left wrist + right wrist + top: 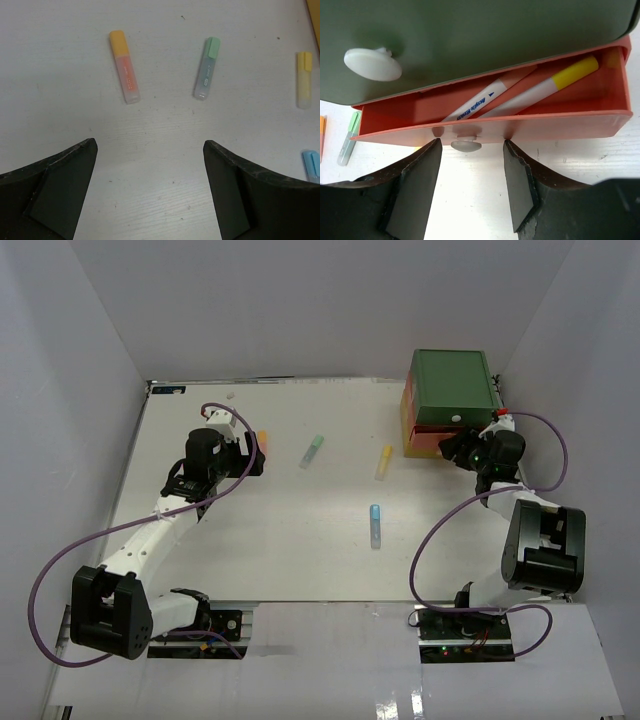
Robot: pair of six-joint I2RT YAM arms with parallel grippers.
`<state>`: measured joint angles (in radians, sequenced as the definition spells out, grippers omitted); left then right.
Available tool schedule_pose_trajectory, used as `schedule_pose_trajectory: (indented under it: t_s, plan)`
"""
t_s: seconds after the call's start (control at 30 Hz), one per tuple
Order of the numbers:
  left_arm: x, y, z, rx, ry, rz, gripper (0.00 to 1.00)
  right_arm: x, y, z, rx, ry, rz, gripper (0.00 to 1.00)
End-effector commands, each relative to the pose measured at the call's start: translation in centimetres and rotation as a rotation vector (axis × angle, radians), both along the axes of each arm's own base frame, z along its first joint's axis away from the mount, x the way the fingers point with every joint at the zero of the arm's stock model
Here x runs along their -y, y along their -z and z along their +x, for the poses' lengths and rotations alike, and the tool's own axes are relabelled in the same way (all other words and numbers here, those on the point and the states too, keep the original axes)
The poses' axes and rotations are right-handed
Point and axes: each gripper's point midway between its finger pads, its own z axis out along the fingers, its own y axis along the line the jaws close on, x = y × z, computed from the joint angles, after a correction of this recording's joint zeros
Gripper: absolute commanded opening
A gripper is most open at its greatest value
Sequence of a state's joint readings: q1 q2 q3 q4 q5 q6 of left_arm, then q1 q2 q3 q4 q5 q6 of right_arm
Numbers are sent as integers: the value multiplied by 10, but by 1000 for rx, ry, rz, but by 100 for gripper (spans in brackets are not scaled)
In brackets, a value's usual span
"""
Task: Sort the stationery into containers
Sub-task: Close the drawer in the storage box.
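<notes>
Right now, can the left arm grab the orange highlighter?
Probably yes: the left gripper is wide open, the orange highlighter lies just ahead of it, nothing lies between, and the green highlighter is apart.

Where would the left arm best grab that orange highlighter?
Around the middle of its barrel, coming straight down from above: the orange highlighter lies flat on the table, clear on both sides, so the open fingers can straddle its narrow width.
</notes>
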<state>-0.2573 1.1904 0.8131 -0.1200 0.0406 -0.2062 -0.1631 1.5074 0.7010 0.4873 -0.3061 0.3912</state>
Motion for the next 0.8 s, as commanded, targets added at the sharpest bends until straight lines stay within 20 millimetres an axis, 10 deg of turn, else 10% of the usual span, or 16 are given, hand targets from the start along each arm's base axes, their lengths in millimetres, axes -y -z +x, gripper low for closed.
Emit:
schedule_pose_trajectory:
  t_s: [0.0, 0.77]
  plan:
    - [3, -14, 4, 33, 12, -4, 98, 2, -31, 21, 111, 11, 3, 59]
    - [3, -18, 3, 45, 12, -7, 98, 9, -35, 43, 113, 82, 66, 59]
